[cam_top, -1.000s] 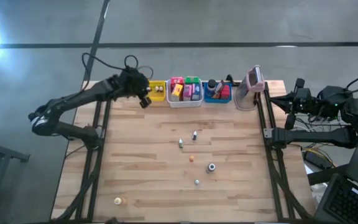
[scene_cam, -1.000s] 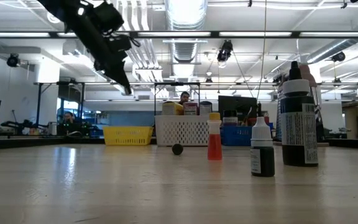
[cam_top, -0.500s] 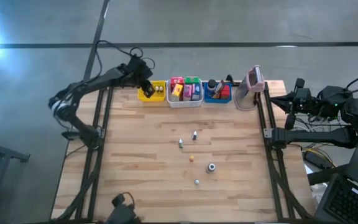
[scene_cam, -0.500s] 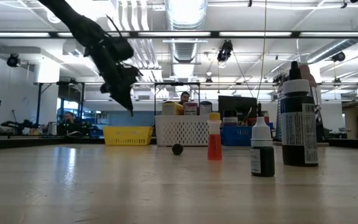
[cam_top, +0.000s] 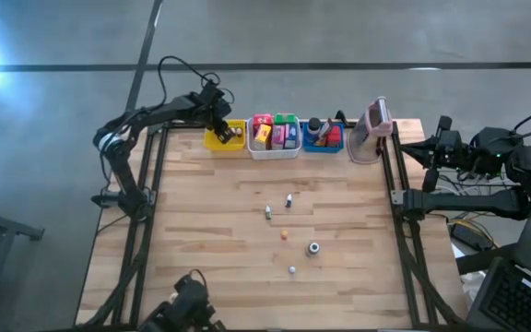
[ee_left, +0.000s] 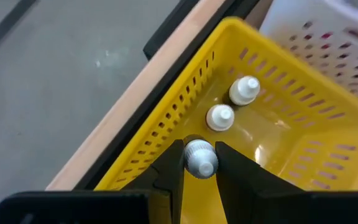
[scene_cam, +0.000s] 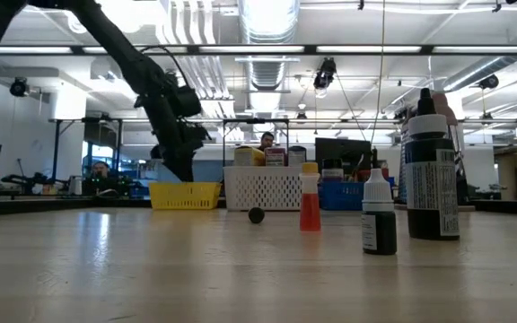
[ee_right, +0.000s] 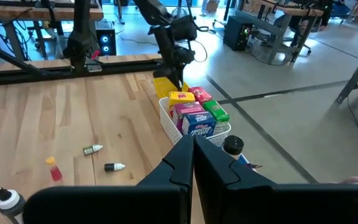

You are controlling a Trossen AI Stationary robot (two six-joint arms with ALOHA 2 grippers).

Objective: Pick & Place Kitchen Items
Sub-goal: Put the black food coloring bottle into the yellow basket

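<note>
My left gripper (cam_top: pixel 219 129) hangs over the yellow bin (cam_top: pixel 226 136) at the table's far edge, shut on a small white-capped bottle (ee_left: pixel 199 159). Two more small white-capped bottles (ee_left: pixel 220 117) (ee_left: pixel 245 90) lie on the floor of that bin. Loose items lie mid-table: two small bottles (cam_top: pixel 267 212) (cam_top: pixel 289 199), an orange piece (cam_top: pixel 284 234), a dark round piece (cam_top: pixel 313 247) and a tiny pale piece (cam_top: pixel 291 269). My right gripper (ee_right: pixel 193 155) is shut and empty, folded back off the table's right side (cam_top: pixel 445 148). My left gripper pinches the small bottle between its two fingers (ee_left: pixel 169 168), which stand on opposite sides of it just below its ribbed white cap (ee_left: pixel 201 163). They slant steeply down from the table's left. The bottle is lifted clear, above the yellow bin's inside.
A white bin of coloured packets (cam_top: pixel 275 134), a blue bin (cam_top: pixel 323 136) and a pink-grey upright device (cam_top: pixel 374 124) line the far edge. A dark shape (cam_top: pixel 187 309) sits at the near edge. In the low view, bottles (scene_cam: pixel 310 199) (scene_cam: pixel 380 220) (scene_cam: pixel 432 170) stand close by.
My left gripper has swung toward the table's far edge and come down over the yellow bin, tipping more steeply downward, still shut on the small bottle. A dark shape has come into the high view at the table's near edge.
</note>
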